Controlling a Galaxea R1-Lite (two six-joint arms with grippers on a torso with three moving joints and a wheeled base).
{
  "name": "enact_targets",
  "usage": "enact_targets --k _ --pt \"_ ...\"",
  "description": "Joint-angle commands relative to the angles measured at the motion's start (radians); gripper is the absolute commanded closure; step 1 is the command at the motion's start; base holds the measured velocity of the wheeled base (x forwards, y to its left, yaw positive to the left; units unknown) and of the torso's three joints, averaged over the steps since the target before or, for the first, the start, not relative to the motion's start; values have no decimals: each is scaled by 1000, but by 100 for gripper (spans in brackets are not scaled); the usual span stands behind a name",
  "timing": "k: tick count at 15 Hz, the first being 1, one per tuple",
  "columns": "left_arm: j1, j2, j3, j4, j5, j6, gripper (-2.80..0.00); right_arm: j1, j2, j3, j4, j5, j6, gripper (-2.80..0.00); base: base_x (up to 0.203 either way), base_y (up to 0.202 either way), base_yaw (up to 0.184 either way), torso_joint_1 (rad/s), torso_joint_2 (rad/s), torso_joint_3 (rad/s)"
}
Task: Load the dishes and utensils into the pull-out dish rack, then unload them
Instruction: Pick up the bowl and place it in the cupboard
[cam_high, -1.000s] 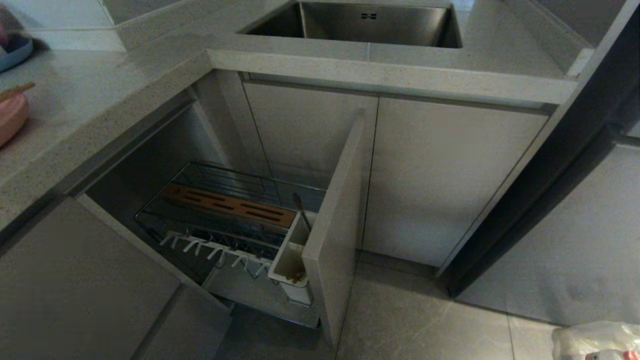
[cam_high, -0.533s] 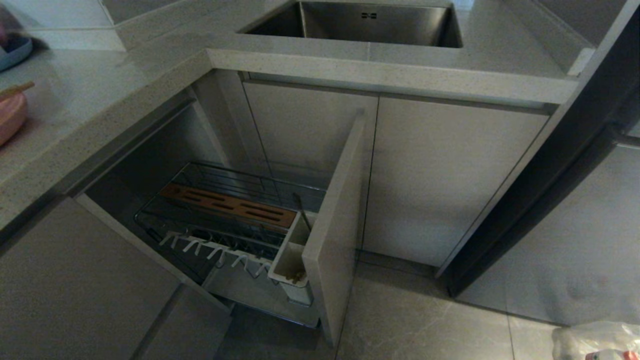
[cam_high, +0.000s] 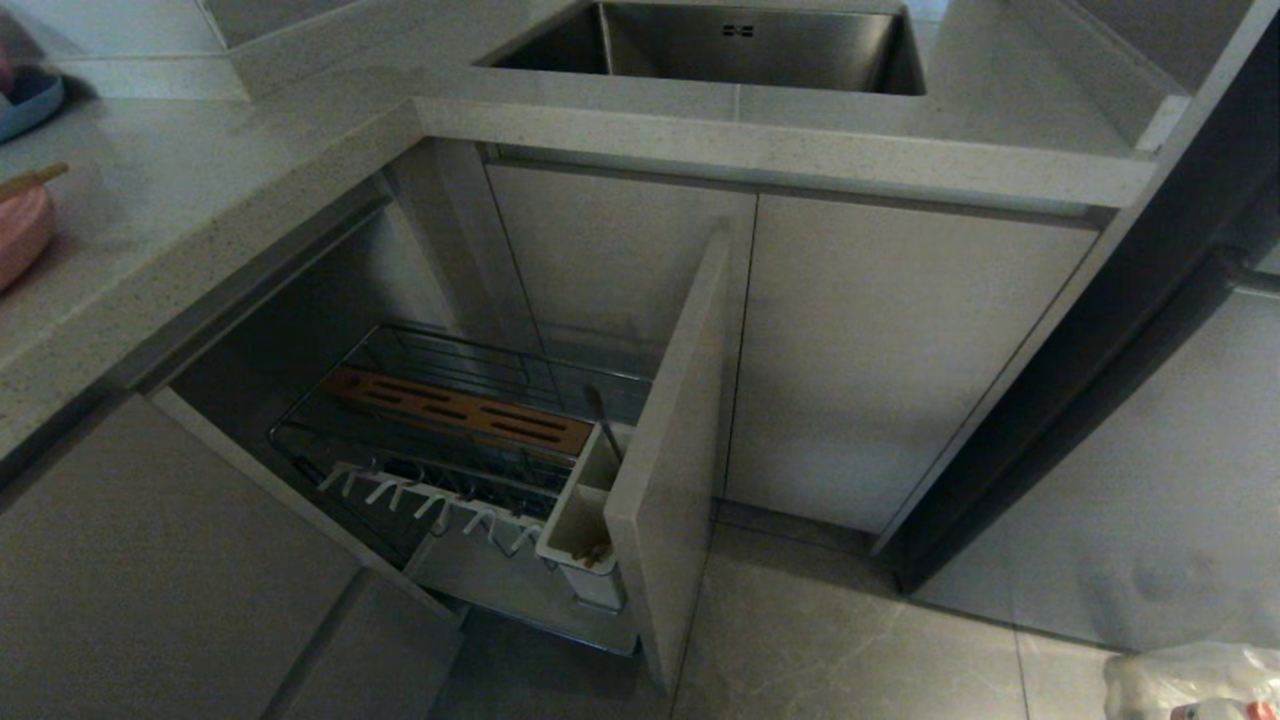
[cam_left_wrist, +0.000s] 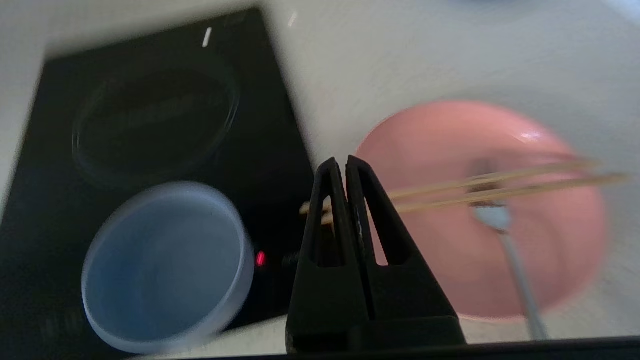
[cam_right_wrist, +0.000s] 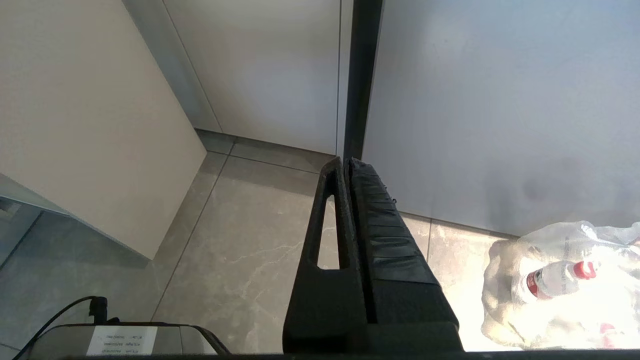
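1. Silver wire pull-out dish rack (cam_high: 440, 420) with a slotted brown wooden strip (cam_high: 465, 407), a row of white pegs (cam_high: 430, 500), a white rectangular utensil cup (cam_high: 585, 515) and a beige door front (cam_high: 670, 450) stands pulled out under the speckled grey stone counter (cam_high: 180, 200). No plate or bowl sits in it.
2. One thin dark handle (cam_high: 603, 420) leans out of the cup; cannot tell what it is.
3. Large flat salmon-pink round plate (cam_left_wrist: 480, 210) lies on the counter beside a black glass cooktop (cam_left_wrist: 150, 110). Head view catches only its edge at far left.
4. Pair of long thin tan wooden chopsticks (cam_left_wrist: 500, 187) lies across the plate; a small silver metal fork (cam_left_wrist: 505, 235) rests on it too, handle running off the rim.
5. Wide matte blue-grey bowl (cam_left_wrist: 165, 265) sits on the cooktop, well apart from the rack.
6. Left gripper (cam_left_wrist: 345, 165) hovers over the near ends of the chopsticks, jaws pressed together, holding nothing.
7. Right gripper (cam_right_wrist: 347, 162) is parked over the grey floor tiles (cam_right_wrist: 250, 250), jaws together, empty, near a clear plastic bag of bottles (cam_right_wrist: 560, 280).
8. Judgement: loading looks barely begun; all 4 items remain on top, unloading follows after. Jaws must part before any pick.
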Motion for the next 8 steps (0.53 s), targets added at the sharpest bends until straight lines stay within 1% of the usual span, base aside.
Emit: enact_targets --k 1,2,4,6,8 --pt "107 43 -6 95 -52 -103 0 0 0 0 0 0 0 0 0 0 0 0 0 0" --pt "134 47 -4 143 -81 -139 0 0 2 0 0 0 0 0 0 0 0 0 0 0" --pt "202 55 1 198 -120 -164 0 0 0 0 0 0 0 0 0 0 0 0 0 0" --pt "262 75 4 242 -191 -189 0 0 2 0 0 0 0 0 0 0 0 0 0 0" --pt "309 83 5 280 -228 -224 0 0 0 0 0 0 0 0 0 0 0 0 0 0"
